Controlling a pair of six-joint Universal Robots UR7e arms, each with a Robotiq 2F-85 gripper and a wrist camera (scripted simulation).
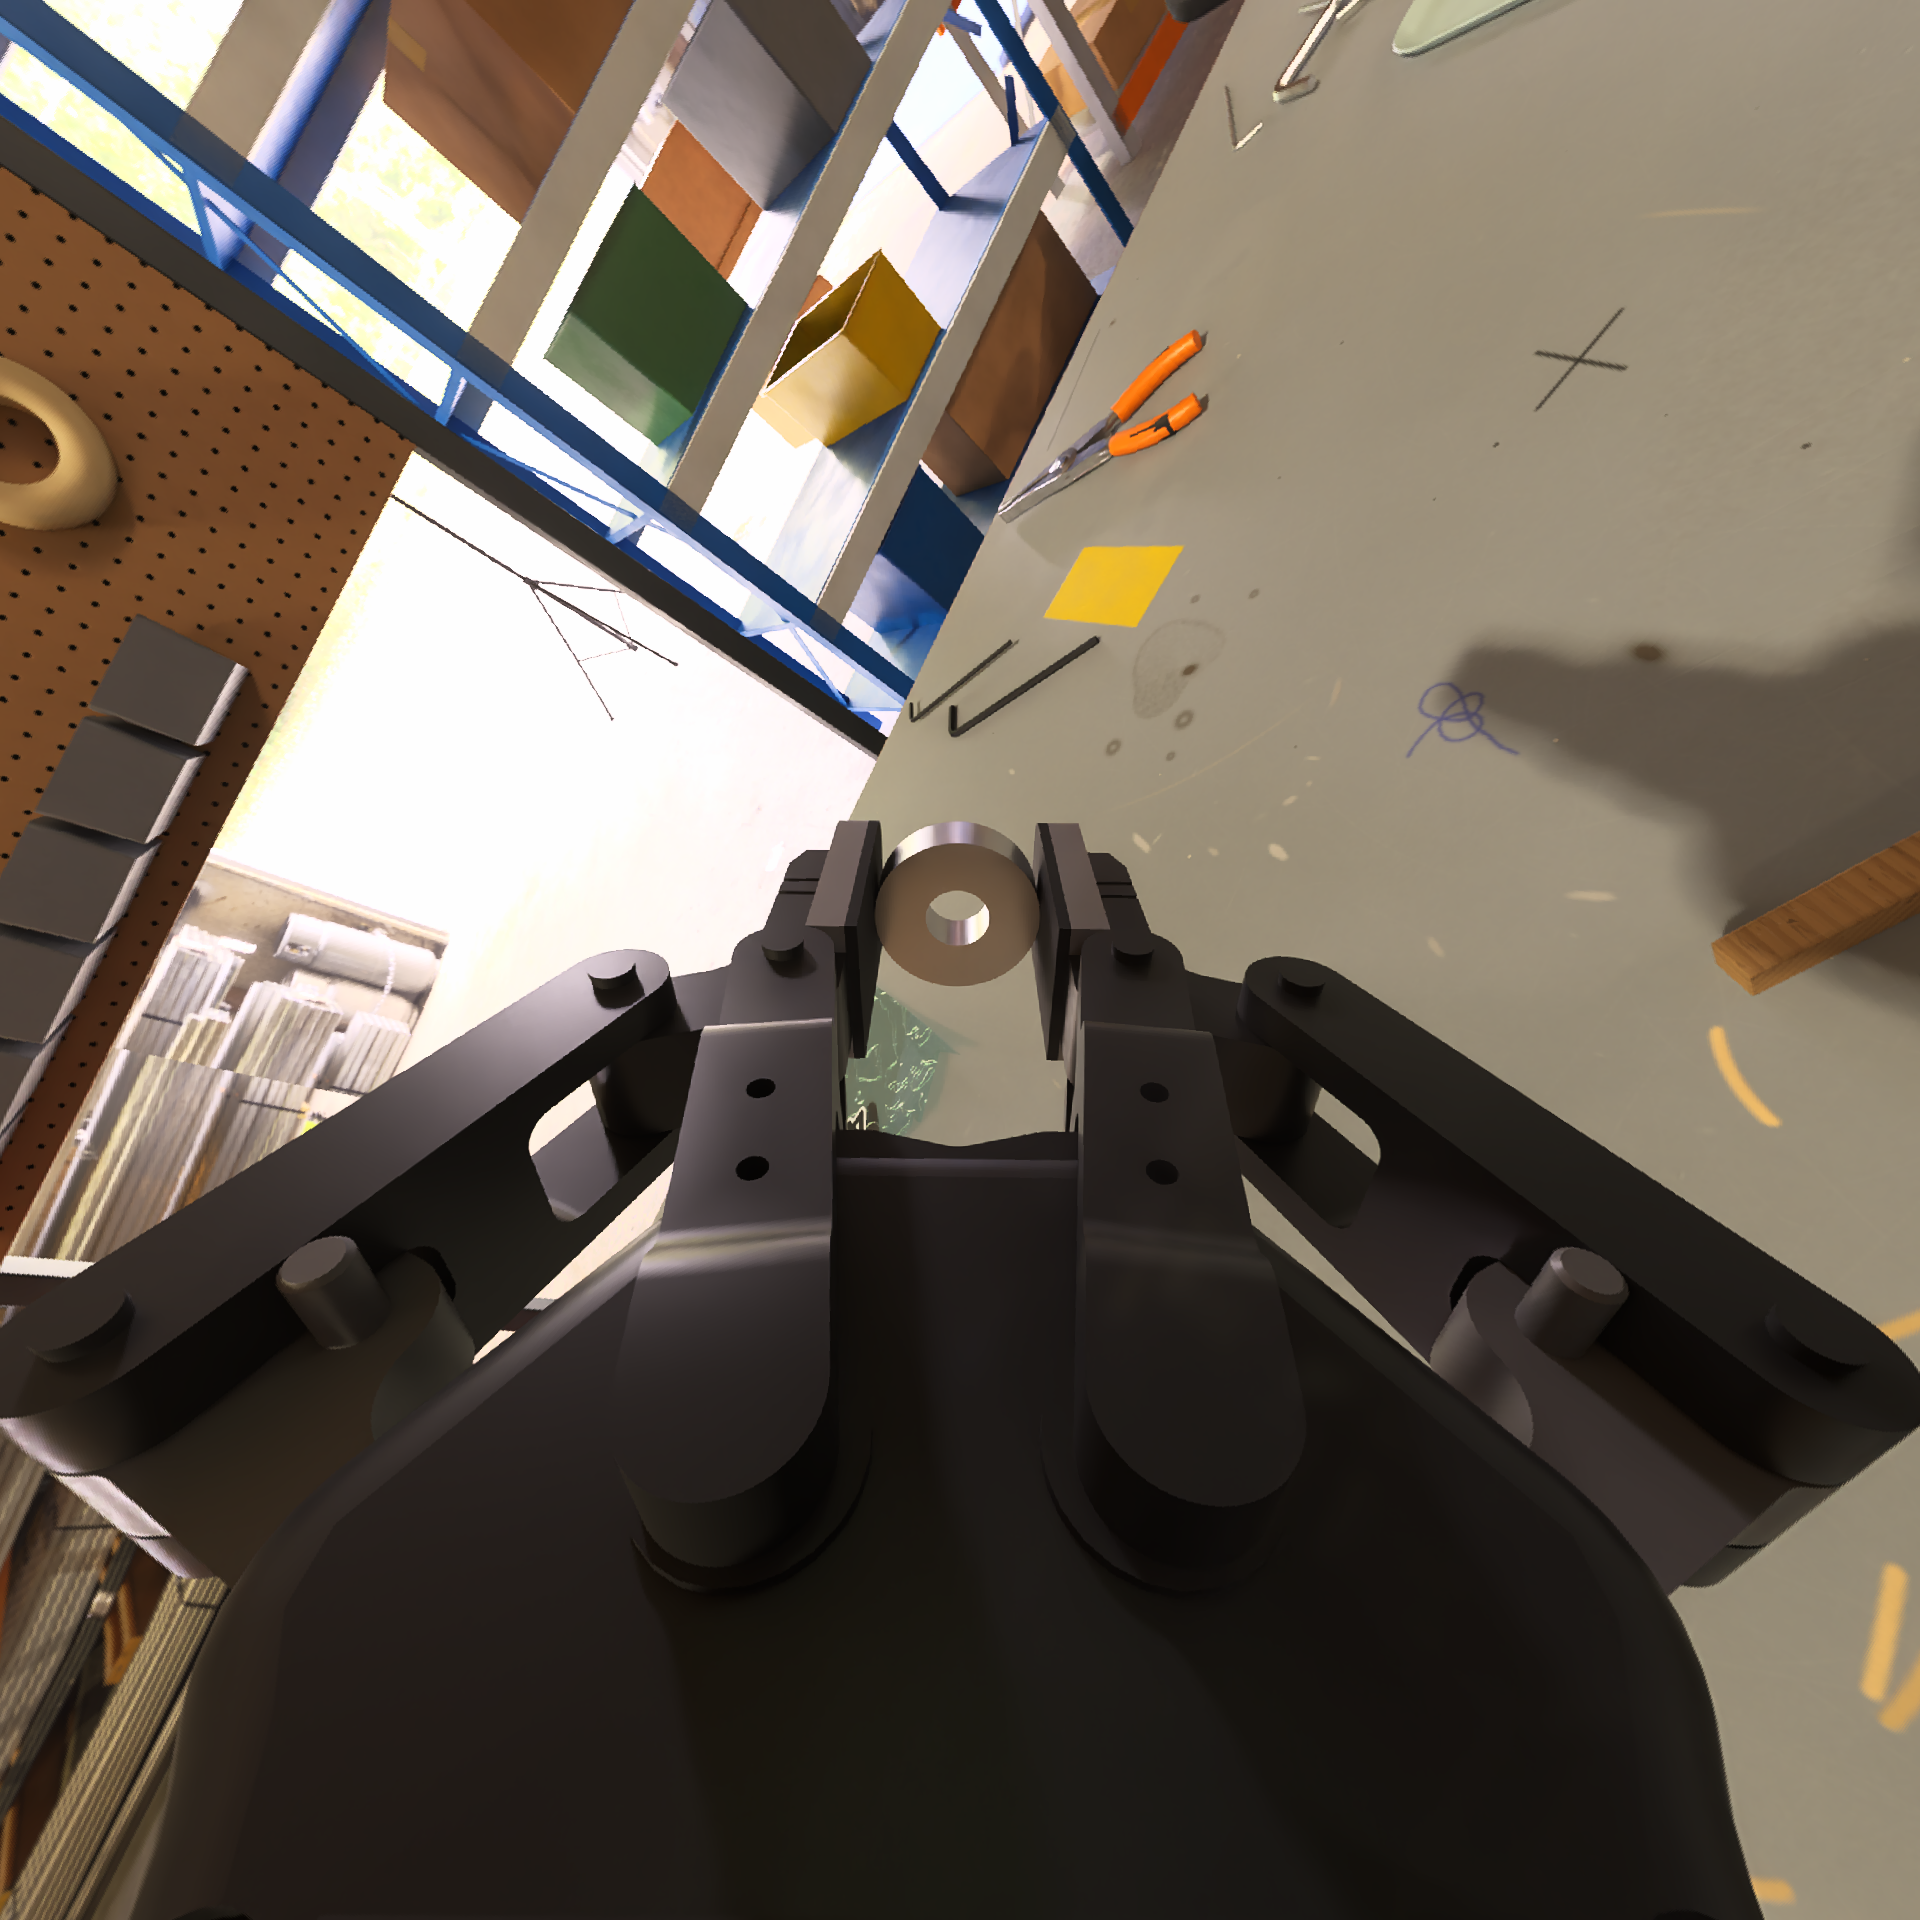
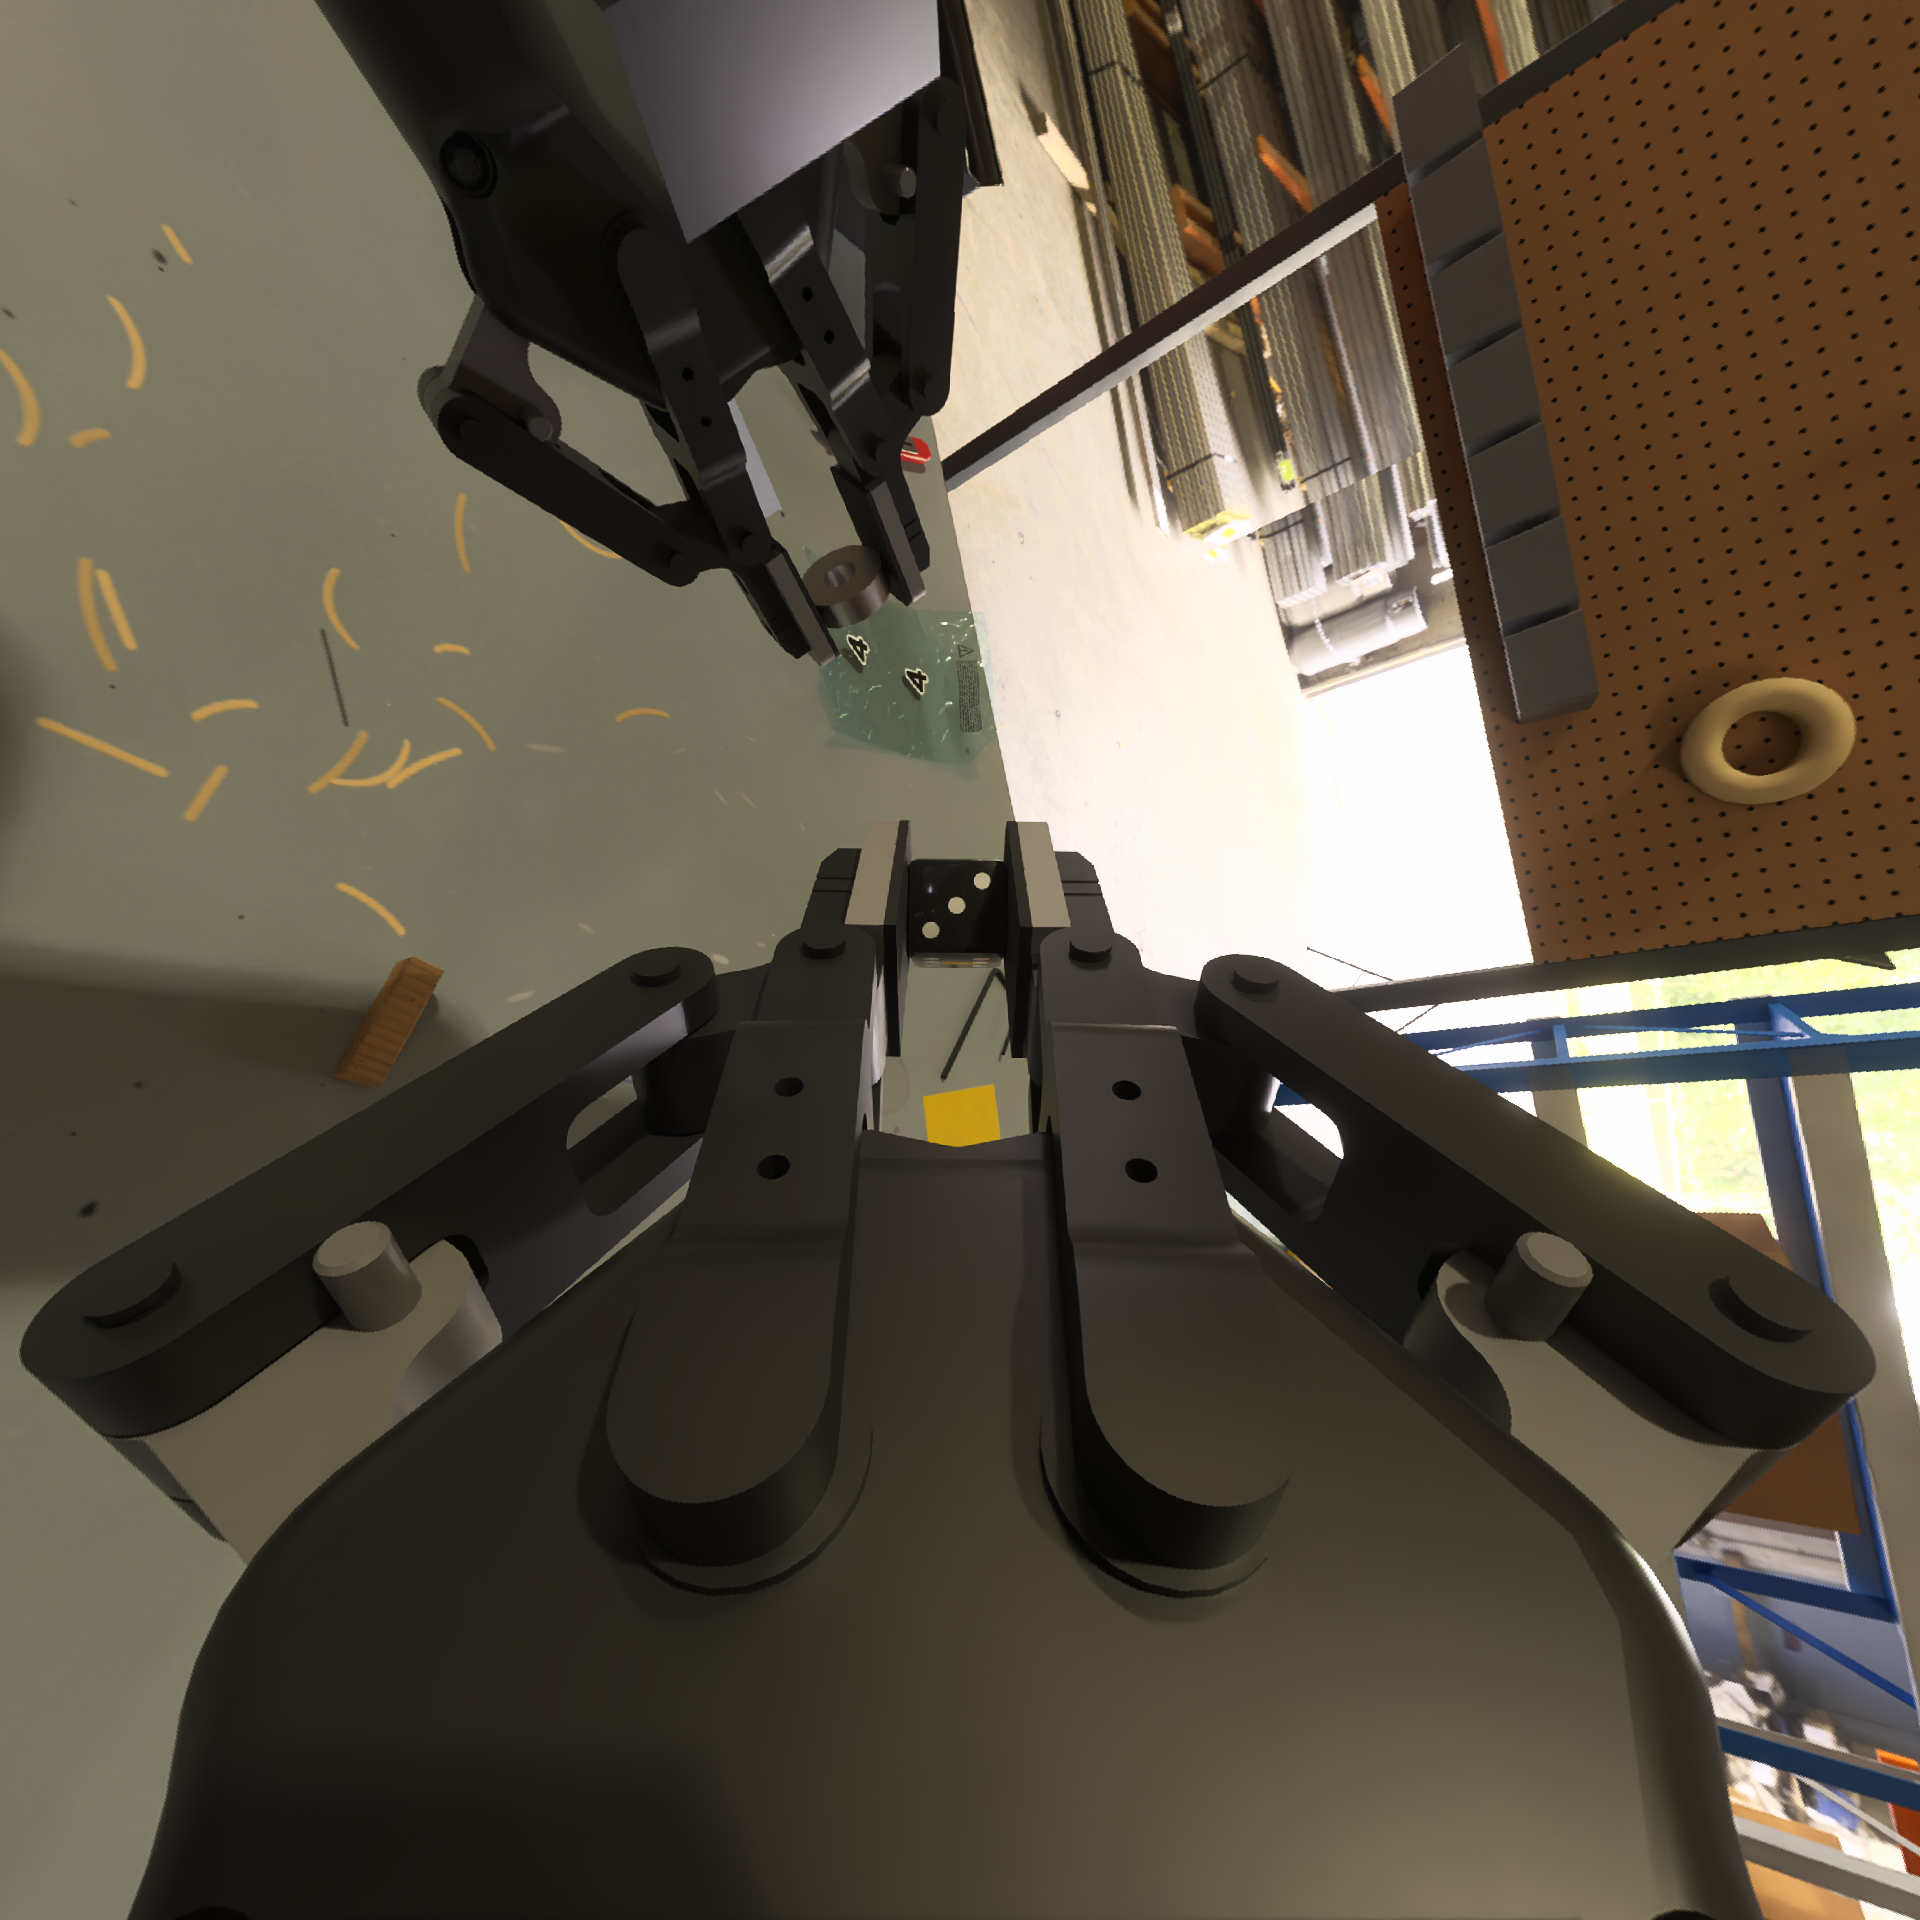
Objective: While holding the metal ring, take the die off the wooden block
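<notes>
My left gripper (image 1: 957,904) is shut on the metal ring (image 1: 957,909), a thick grey ring with a centre hole, held above the grey table. It also shows in the right wrist view, where the left gripper (image 2: 857,608) holds the ring (image 2: 847,584) above a green plastic bag. My right gripper (image 2: 956,904) is shut on the black die (image 2: 956,906) with white pips, held above the table. The wooden block (image 2: 388,1021) lies on the table to the left, apart from the die; it also shows at the right edge of the left wrist view (image 1: 1818,920).
Orange-handled pliers (image 1: 1122,421), a yellow square note (image 1: 1114,585) and two black hex keys (image 1: 1013,681) lie on the table. A green plastic bag (image 2: 914,691) lies near the table edge. Wood shavings (image 2: 364,769) are scattered. A pegboard (image 2: 1704,416) and shelving (image 1: 727,260) stand beyond the table.
</notes>
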